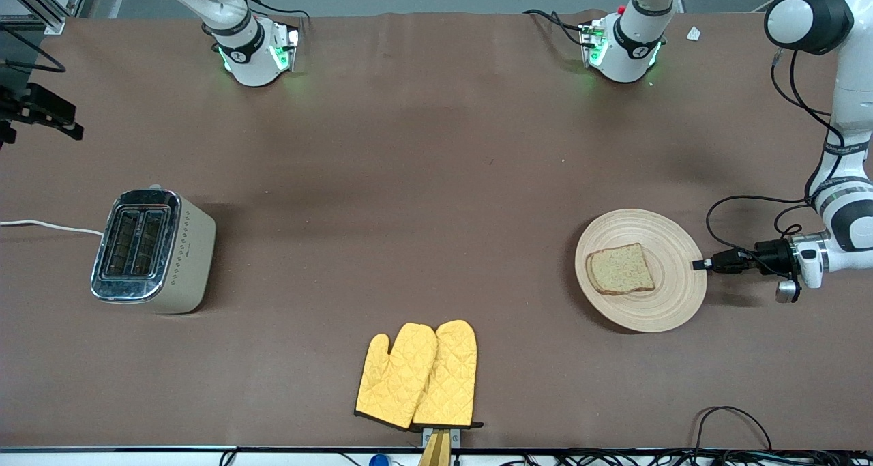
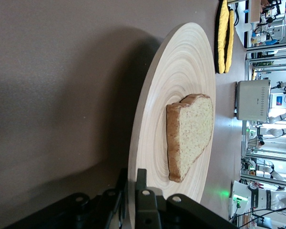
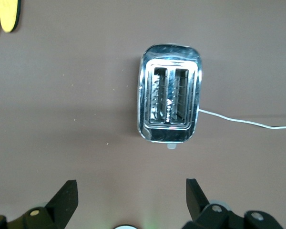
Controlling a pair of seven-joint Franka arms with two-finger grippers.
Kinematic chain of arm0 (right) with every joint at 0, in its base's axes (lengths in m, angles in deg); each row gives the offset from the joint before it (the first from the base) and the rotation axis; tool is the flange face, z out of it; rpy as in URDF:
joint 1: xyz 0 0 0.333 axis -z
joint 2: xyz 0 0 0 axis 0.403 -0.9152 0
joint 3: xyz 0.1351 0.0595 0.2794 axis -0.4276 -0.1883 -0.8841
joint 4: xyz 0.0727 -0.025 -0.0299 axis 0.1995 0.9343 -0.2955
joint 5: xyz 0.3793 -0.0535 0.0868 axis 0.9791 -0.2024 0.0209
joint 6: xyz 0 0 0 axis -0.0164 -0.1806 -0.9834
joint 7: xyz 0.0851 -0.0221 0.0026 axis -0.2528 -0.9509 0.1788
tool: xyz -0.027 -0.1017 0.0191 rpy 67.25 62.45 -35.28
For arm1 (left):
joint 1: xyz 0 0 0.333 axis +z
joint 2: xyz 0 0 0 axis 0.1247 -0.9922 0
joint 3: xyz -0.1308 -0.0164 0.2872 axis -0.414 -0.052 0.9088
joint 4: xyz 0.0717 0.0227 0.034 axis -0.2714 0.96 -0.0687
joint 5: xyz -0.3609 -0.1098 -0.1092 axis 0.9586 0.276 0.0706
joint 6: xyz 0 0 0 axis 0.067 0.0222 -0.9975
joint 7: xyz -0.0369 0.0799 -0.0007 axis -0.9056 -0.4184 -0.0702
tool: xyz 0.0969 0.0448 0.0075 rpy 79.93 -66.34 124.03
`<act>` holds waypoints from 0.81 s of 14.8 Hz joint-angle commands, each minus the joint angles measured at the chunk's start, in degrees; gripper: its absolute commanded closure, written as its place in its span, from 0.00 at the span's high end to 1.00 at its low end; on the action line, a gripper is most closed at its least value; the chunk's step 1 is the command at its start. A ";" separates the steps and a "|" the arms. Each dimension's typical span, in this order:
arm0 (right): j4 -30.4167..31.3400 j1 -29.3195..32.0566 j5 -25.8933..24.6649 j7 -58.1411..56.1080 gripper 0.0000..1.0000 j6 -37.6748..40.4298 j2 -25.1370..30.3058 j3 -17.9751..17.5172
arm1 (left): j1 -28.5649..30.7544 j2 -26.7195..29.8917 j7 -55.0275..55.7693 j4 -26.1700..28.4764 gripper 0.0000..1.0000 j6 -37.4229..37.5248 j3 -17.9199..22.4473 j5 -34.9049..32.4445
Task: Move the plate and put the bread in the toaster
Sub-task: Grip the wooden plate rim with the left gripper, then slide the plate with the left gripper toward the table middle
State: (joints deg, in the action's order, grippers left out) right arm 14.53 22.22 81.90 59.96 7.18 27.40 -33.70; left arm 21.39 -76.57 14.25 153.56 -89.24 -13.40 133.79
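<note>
Left gripper (image 1: 700,264), at right of the front view, lies low and level, its fingers pinched on the rim of the plate (image 1: 672,248) at the edge toward the left arm's end of the table; the left wrist view shows the rim caught between the 2 black fingers (image 2: 142,200). Bread (image 1: 620,269), 1 slice, lies flat on the plate near its middle. Right gripper (image 3: 132,198) hangs high over the table near the toaster (image 1: 153,250), fingers spread wide, holding nothing. Toaster stands at left of the front view, both slots up, white cord (image 1: 48,226) trailing off frame. 2 yellow oven mitts (image 1: 417,376) lie at lower center.
</note>
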 commanded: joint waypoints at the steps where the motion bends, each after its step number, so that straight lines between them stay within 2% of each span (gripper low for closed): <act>1: -0.15 1.90 0.32 -0.58 1.00 -0.19 0.80 0.01 | -0.07 0.14 -0.40 -0.98 0.00 0.05 -0.37 0.62; 3: -0.15 1.63 -0.20 -0.67 1.00 -0.45 0.89 -0.08 | 0.02 0.49 -0.13 -2.30 0.00 1.01 -1.25 0.53; 6: 0.37 1.90 -0.20 -0.24 1.00 0.25 0.89 0.01 | 0.02 3.12 2.84 -2.22 0.00 1.89 -4.94 -0.17; 9: 0.99 1.81 -0.20 0.21 1.00 1.39 0.98 -0.08 | 0.37 3.83 6.89 -0.46 0.00 2.42 -11.25 -0.09; 12: 0.73 1.72 0.23 -0.50 1.00 1.65 1.50 -0.08 | 0.37 4.18 8.57 2.43 0.00 0.15 -15.83 1.05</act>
State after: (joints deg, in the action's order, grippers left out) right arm 14.35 23.80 81.99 59.63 8.50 27.43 -33.41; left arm 20.82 -74.29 22.12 152.34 -88.64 -26.30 133.54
